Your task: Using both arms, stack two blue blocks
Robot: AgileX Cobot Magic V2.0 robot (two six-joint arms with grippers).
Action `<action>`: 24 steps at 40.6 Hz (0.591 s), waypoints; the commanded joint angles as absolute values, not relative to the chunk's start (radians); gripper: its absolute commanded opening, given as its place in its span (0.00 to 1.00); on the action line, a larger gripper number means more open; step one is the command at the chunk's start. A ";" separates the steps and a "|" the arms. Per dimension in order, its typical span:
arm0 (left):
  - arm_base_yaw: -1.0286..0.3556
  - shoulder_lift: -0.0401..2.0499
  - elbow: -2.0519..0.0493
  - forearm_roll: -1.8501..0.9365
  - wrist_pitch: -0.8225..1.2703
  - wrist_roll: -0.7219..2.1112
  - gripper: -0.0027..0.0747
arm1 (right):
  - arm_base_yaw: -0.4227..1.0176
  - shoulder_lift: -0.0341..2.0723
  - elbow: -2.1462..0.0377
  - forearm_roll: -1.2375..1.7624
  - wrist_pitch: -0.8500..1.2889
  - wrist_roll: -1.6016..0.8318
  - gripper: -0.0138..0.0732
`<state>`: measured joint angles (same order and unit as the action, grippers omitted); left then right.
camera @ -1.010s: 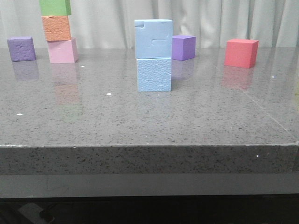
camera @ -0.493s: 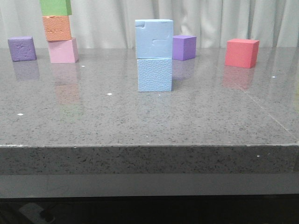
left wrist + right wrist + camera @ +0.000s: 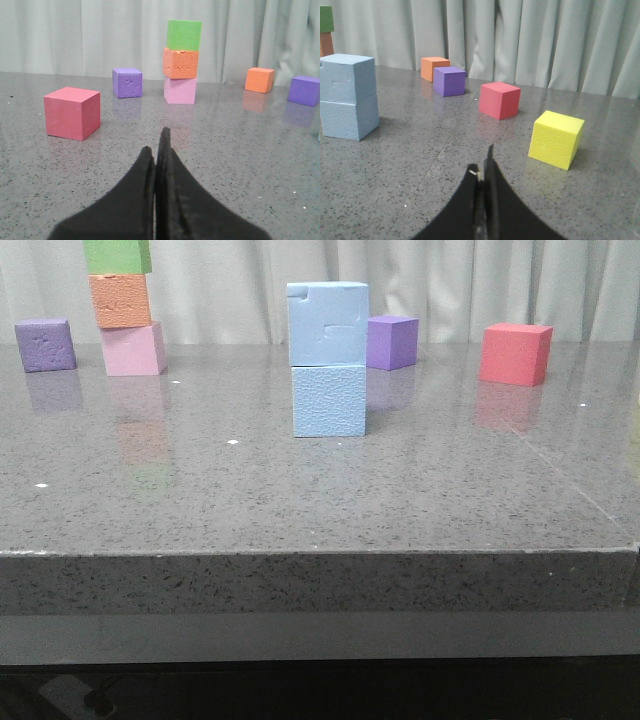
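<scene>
Centrally, upper blue block [image 3: 328, 323] stacked on lower blue block [image 3: 329, 400]; left gripper [image 3: 156, 150] and right gripper [image 3: 482, 167] closed, empty, apart from stack.

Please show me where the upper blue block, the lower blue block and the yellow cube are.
upper blue block [image 3: 328, 324]: front view, its dented front face.
lower blue block [image 3: 329, 400]: front view, its pebbled front face.
yellow cube [image 3: 555, 140]: right wrist view, its front face.

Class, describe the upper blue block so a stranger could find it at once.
On the grey table, find the two-cube blue stack near the middle. The upper blue block sits squarely on the lower blue block. Its front is smooth with a gouged dent; the lower one's is pebbled.
</scene>
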<state>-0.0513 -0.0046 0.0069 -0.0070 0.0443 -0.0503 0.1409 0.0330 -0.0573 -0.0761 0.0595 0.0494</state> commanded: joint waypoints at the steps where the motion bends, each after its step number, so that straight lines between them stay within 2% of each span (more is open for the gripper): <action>1: -0.047 -0.023 0.008 -0.014 -0.041 -0.062 0.01 | 0.115 0.017 -0.014 -0.048 -0.099 0.048 0.02; 24: -0.047 -0.023 0.008 -0.014 -0.041 -0.062 0.01 | 0.069 -0.029 0.021 -0.024 -0.026 0.052 0.02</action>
<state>-0.0513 -0.0046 0.0069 -0.0070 0.0425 -0.0503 0.0733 -0.0110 0.0272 -0.0380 0.0399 0.0530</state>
